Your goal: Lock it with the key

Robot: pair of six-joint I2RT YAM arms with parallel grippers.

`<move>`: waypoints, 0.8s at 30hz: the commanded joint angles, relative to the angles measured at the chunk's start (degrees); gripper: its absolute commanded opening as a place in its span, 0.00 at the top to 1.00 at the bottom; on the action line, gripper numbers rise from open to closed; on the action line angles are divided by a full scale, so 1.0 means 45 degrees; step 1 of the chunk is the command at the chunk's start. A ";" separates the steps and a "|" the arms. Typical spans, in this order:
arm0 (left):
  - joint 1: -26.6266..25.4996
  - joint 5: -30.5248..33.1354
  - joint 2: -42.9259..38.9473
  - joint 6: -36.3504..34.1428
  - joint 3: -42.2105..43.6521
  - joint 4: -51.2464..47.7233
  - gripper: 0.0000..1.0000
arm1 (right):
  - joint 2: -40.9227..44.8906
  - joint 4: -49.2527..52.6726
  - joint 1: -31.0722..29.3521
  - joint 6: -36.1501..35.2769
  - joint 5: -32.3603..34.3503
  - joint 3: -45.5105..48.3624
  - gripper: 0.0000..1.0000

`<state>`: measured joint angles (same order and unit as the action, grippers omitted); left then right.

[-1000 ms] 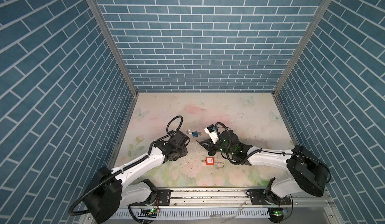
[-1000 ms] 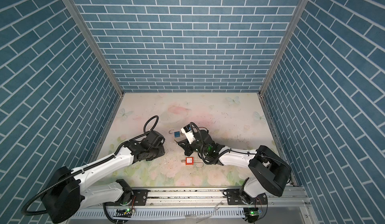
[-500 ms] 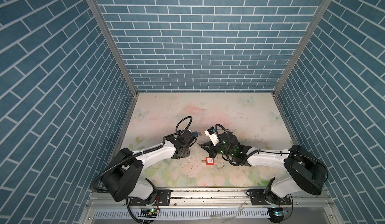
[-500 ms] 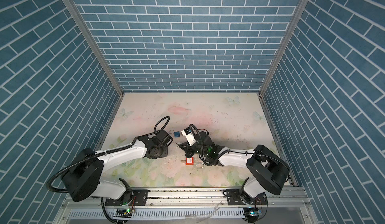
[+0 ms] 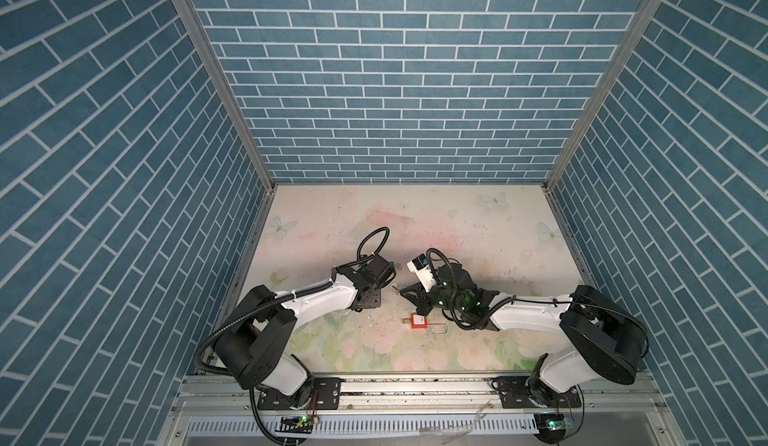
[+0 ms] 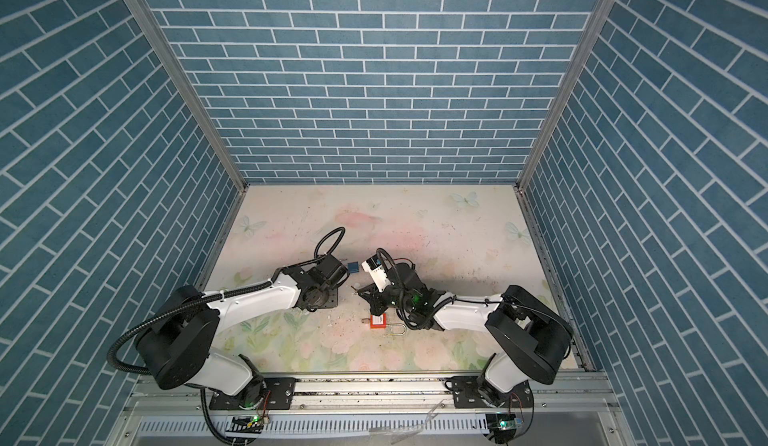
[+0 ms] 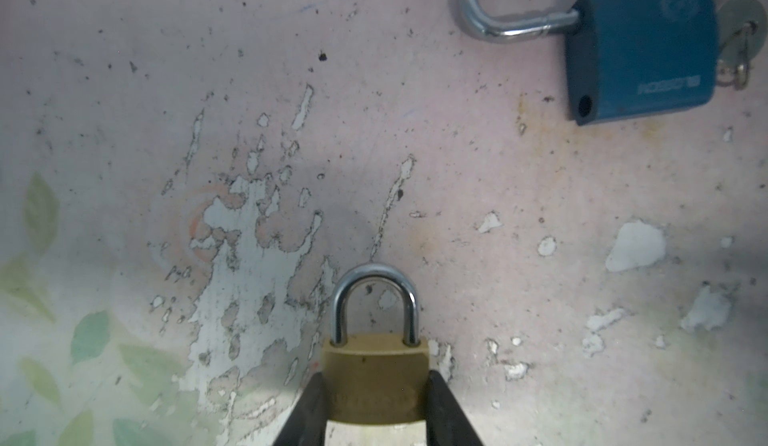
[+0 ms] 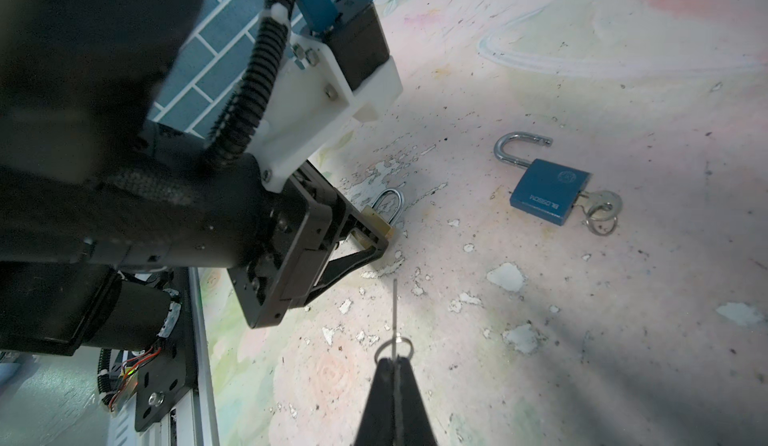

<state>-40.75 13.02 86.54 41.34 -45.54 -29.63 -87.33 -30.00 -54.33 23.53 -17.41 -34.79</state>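
Floral table (image 5: 457,224), surface flaking at the centre. Left gripper (image 7: 374,377), low over that worn patch, clamped on the lock; right gripper (image 8: 392,367), near and facing it, pinched tight on the key.

Brass padlock (image 7: 374,361), gripped by its narrow edges, broad face showing, shackle (image 7: 374,275) pointing away from the wrist, both legs seated in the body. Blue padlock (image 8: 548,192) lying open close by, own keys inserted; red padlock (image 5: 419,320) lying near the right gripper.

Key (image 8: 394,307) seen edge-on, blade free, ring (image 8: 392,346) just beyond the jaws.

Judged: brass body dense, rigid, smooth, apt to swivel under torque, so best held squarely by the edges, keyway end reachable. Key thin, stiff, light, prone to pivoting; best taken by the bow.
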 commanded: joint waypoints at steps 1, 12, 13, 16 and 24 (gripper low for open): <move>0.0107 0.0465 0.0176 -0.0276 -0.0310 -0.0083 0.59 | -0.0221 0.0021 -0.0030 -0.0059 0.0021 -0.0153 1.00; 0.0436 0.0710 -0.0458 -0.0629 -0.0808 -0.0378 0.40 | -0.0419 0.0238 -0.0027 0.0189 0.0004 -0.0340 1.00; 0.0476 0.0814 -0.0786 -0.0681 -0.0975 -0.0483 0.37 | -0.0506 0.0294 -0.0030 0.0249 -0.0032 -0.0407 1.00; 0.0628 0.1196 -0.1947 -0.1028 -0.1425 -0.0562 0.31 | -0.0845 0.0607 -0.0021 0.0470 -0.0168 -0.0746 1.00; 0.1931 0.1858 -0.6223 -0.1907 -0.0450 0.1525 0.13 | -0.2829 0.2707 -0.0117 0.0934 -0.0632 -0.2746 1.00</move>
<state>-34.13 19.09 63.20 34.96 -50.54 -27.03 -97.01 -23.33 -54.35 25.69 -18.83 -43.77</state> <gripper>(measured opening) 0.873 0.045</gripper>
